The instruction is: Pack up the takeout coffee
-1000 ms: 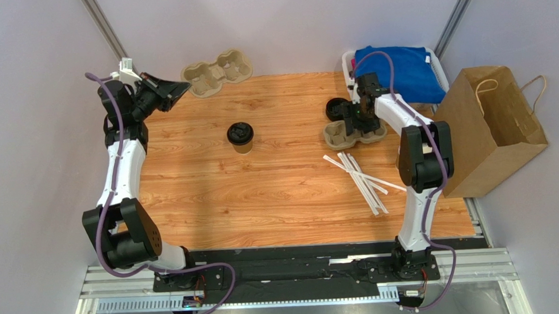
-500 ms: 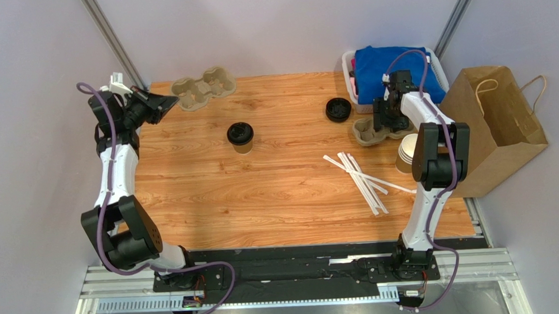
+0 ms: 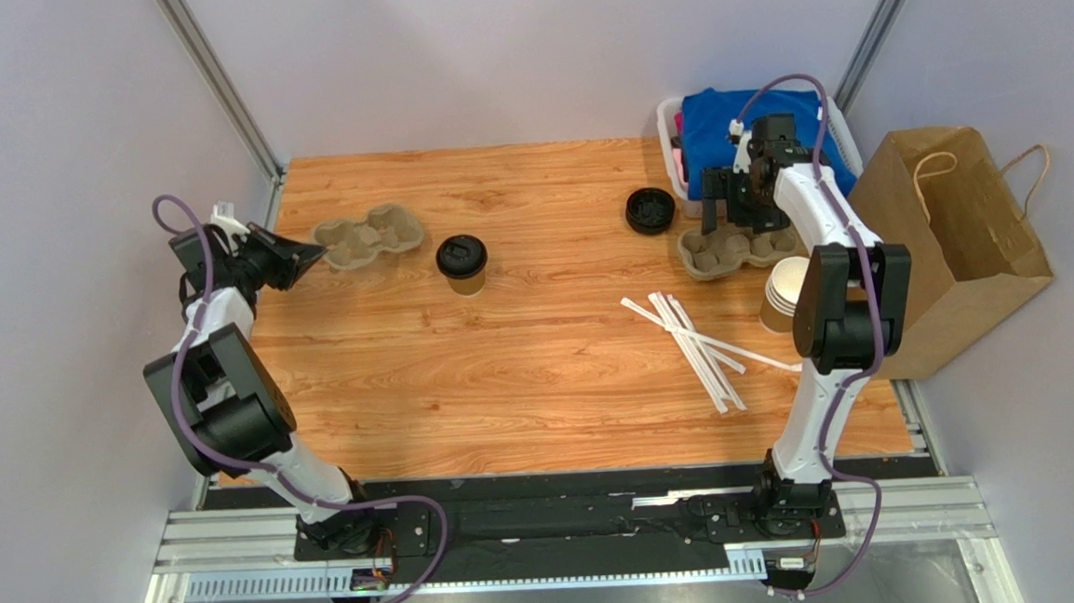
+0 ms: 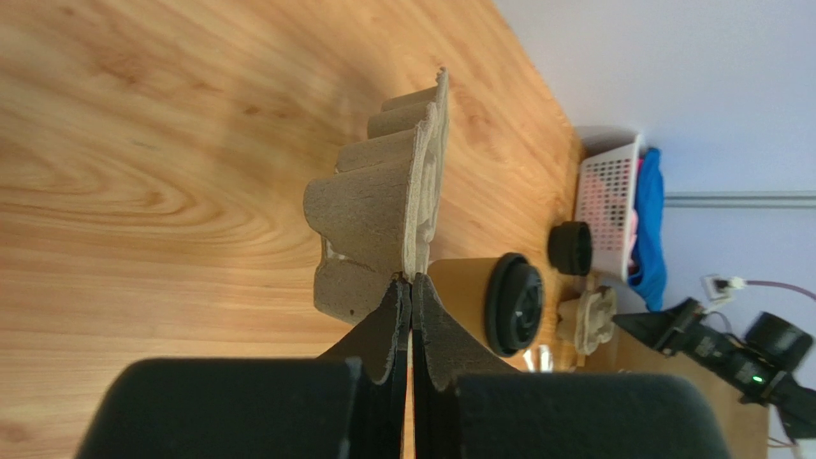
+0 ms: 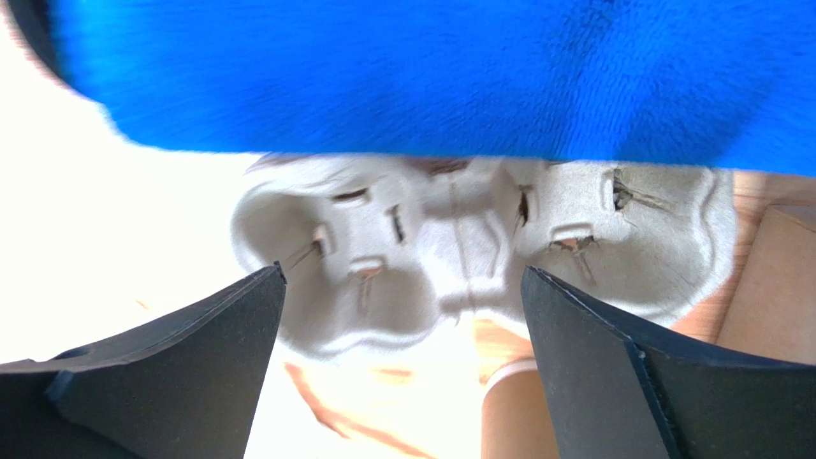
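The takeout coffee (image 3: 462,262), a brown paper cup with a black lid, stands upright left of the table's middle. A pulp cup carrier (image 3: 374,238) hangs in the air just to its left, and my left gripper (image 3: 291,258) is shut on that carrier's rim. The left wrist view shows the carrier (image 4: 383,220) pinched edge-on in the left gripper (image 4: 412,282), with the coffee (image 4: 484,304) right behind it. My right gripper (image 3: 722,211) hovers open over a second carrier (image 3: 738,247) at the back right. In the right wrist view this carrier (image 5: 460,249) lies beyond the right gripper (image 5: 402,275), untouched.
A loose black lid (image 3: 651,211) sits left of the second carrier. A stack of unlidded cups (image 3: 785,294) and several white straws (image 3: 692,341) lie at the right. A white basket (image 3: 670,133) with blue cloth (image 3: 757,141) stands behind. A brown paper bag (image 3: 952,241) stands off the right edge.
My left gripper lowered its carrier through the air toward the table left of the coffee. The right gripper dragged the other carrier to the right, let it go and opened wide.
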Available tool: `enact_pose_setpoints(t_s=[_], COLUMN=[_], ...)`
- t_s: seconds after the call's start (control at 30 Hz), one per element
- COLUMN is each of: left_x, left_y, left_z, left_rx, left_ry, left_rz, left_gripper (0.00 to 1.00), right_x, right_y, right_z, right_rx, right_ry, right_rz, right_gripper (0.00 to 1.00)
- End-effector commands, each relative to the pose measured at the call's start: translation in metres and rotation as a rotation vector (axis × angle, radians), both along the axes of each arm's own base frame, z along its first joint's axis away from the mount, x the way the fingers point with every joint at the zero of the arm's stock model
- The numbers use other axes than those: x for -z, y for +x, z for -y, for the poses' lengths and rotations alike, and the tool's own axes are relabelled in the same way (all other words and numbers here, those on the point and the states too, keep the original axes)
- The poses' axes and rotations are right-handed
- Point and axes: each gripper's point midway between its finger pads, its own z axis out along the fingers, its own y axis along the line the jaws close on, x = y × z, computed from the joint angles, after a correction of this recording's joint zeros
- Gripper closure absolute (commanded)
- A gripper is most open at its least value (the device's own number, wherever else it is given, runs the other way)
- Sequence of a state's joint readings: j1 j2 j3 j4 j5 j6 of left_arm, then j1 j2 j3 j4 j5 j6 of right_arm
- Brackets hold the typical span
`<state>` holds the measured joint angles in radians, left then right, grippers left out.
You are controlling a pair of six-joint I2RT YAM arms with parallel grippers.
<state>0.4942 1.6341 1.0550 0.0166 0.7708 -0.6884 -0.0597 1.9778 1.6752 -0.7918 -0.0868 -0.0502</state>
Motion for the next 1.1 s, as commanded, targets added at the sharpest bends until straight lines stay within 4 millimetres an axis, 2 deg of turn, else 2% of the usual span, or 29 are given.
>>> enact_pose_setpoints(t_s=[0.0, 0.13, 0.2, 0.27, 0.3, 0.37, 0.4, 0.47, 0.5, 0.57, 0.67, 0.7, 0.77, 0.83, 0.87, 0.9, 0.93, 1.0, 1.07], left_x=[0.024, 0.045, 0.054, 0.062, 0.068, 0.074, 0.075, 0.075, 0.073, 0.069, 0.046, 0.032, 0.017, -0.005, -0.013, -0.029, -0.037, -0.059, -0.072], left_y=[-0.001, -0.006, -0.008, -0.012, -0.015, -0.019, -0.023, -0.026, -0.030, -0.034, -0.040, -0.043, -0.048, -0.056, -0.058, -0.063, -0.065, -0.072, -0.076], left_z=[-0.020, -0.024, -0.024, -0.024, -0.023, -0.027, -0.027, -0.026, -0.026, -0.025, -0.018, -0.016, -0.012, -0.008, -0.006, -0.003, 0.000, 0.005, 0.009], left_rx=[0.016, 0.046, 0.051, 0.051, 0.049, 0.031, 0.027, 0.031, 0.028, 0.034, 0.061, 0.068, 0.099, 0.126, 0.136, 0.139, 0.154, 0.160, 0.167], left_ry=[0.051, 0.062, 0.054, 0.047, 0.039, 0.045, 0.041, 0.044, 0.040, 0.050, 0.075, 0.095, 0.146, 0.216, 0.238, 0.272, 0.299, 0.347, 0.379], left_rz=[-0.008, -0.055, -0.080, -0.105, -0.122, -0.142, -0.156, -0.165, -0.176, -0.174, -0.130, -0.099, -0.058, 0.006, 0.029, 0.069, 0.100, 0.160, 0.202], left_gripper=[1.00, 1.00, 1.00, 1.00, 0.99, 0.91, 0.77, 0.62, 0.48, 0.42, 0.37, 0.36, 0.36, 0.35, 0.35, 0.34, 0.33, 0.32, 0.31], right_x=[-0.070, -0.107, -0.137, -0.155, -0.175, -0.191, -0.208, -0.224, -0.230, -0.248, -0.269, -0.273, -0.285, -0.291, -0.293, -0.300, -0.301, -0.308, -0.309], right_y=[-0.005, -0.021, -0.025, -0.030, -0.030, -0.038, -0.038, -0.048, -0.050, -0.061, -0.078, -0.083, -0.097, -0.109, -0.115, -0.123, -0.131, -0.145, -0.159], right_z=[-0.022, -0.043, -0.055, -0.057, -0.057, -0.056, -0.053, -0.047, -0.040, -0.029, -0.005, 0.003, 0.024, 0.042, 0.059, 0.068, 0.083, 0.099, 0.120], right_rx=[-0.104, -0.189, -0.241, -0.261, -0.270, -0.283, -0.295, -0.289, -0.281, -0.263, -0.198, -0.170, -0.103, -0.049, 0.000, 0.030, 0.076, 0.123, 0.191], right_ry=[0.038, 0.099, 0.125, 0.127, 0.118, 0.102, 0.070, 0.033, -0.006, -0.049, -0.096, -0.107, -0.126, -0.147, -0.162, -0.177, -0.191, -0.221, -0.248], right_rz=[0.130, 0.179, 0.242, 0.274, 0.318, 0.333, 0.371, 0.391, 0.405, 0.439, 0.475, 0.483, 0.509, 0.517, 0.517, 0.532, 0.528, 0.538, 0.532], right_gripper=[0.00, 0.00, 0.00, 0.00, 0.00, 0.00, 0.00, 0.00, 0.00, 0.00, 0.00, 0.00, 0.00, 0.00, 0.00, 0.00, 0.00, 0.00, 0.00])
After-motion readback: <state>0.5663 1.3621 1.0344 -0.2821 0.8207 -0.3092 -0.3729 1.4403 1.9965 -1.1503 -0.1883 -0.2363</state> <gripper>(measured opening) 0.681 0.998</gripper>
